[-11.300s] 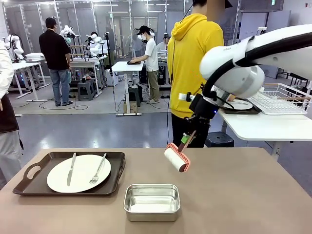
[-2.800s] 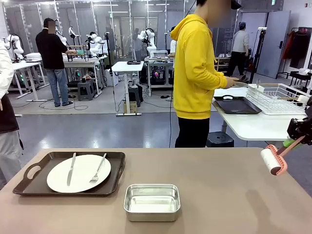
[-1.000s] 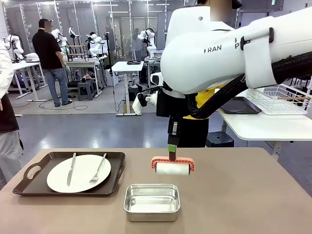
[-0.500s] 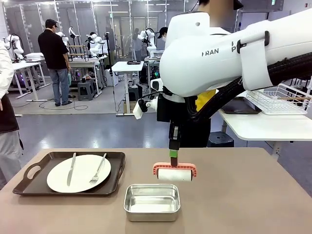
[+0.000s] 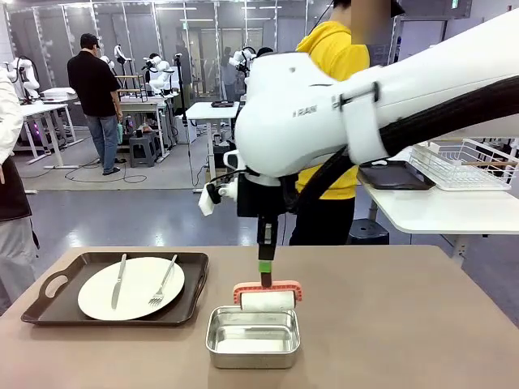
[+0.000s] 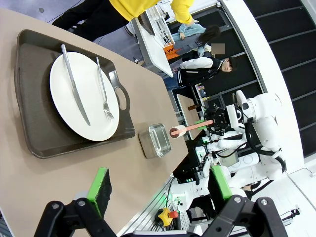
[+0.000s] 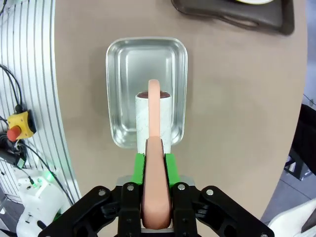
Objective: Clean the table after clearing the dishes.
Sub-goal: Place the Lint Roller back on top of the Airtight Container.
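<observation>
One low sweep and the roller (image 5: 267, 300) clamped in your right gripper (image 7: 154, 163) could have caught the pan (image 5: 252, 347) rim; your left gripper (image 6: 160, 185) stood open.

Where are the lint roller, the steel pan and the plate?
lint roller (image 5: 266, 301): front view, on its white roll.
steel pan (image 5: 253, 357): front view, on its near wall.
plate (image 5: 138, 290): front view, on its bare white middle.

Partial "RAN" lettering on right arm (image 5: 324, 113)
</observation>
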Tool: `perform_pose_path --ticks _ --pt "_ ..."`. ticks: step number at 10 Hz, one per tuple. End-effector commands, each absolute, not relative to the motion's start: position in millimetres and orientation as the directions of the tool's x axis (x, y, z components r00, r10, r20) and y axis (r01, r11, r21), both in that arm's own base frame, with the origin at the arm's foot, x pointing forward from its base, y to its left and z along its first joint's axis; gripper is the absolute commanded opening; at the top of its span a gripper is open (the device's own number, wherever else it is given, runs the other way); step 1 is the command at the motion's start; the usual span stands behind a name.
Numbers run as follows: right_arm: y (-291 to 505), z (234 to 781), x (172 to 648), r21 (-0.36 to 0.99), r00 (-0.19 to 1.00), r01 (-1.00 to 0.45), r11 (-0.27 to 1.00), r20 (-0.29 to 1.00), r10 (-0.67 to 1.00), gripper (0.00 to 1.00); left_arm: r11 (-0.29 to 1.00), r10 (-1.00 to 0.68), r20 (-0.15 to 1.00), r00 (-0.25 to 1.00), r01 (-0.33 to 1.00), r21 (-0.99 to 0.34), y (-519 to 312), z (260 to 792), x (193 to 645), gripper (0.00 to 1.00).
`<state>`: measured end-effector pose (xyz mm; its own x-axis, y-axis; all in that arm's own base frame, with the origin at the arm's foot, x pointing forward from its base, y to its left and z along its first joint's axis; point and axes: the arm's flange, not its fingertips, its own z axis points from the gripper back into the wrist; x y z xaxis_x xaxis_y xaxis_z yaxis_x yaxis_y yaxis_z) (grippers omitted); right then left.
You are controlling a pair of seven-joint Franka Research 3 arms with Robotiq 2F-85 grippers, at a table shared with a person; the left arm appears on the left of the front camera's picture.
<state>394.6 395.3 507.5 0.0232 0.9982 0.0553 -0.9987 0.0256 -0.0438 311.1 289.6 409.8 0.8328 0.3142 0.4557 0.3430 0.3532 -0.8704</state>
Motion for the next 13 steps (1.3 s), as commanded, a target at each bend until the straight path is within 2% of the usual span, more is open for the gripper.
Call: perform_pose_path --ticks 1,3,7,13 --pt "420 502 410 -0.021 0.01 -1.0 0.01 0.011 1.0 0.2 0.357 0.316 0.462 0.829 0.347 -0.867 290 411 309 1.0" --pt "436 483 424 0.012 0.037 -0.999 0.038 -0.012 0.999 0.2 0.357 0.316 0.462 0.829 0.347 -0.867 290 411 309 1.0" --pt "435 457 432 0.043 0.054 -0.998 0.053 0.019 0.998 0.2 0.357 0.316 0.462 0.829 0.347 -0.867 290 411 309 1.0" --pt "426 424 446 0.044 0.02 -0.999 0.017 0.052 0.998 0.2 0.357 0.316 0.462 0.829 0.347 -0.867 290 411 309 1.0"
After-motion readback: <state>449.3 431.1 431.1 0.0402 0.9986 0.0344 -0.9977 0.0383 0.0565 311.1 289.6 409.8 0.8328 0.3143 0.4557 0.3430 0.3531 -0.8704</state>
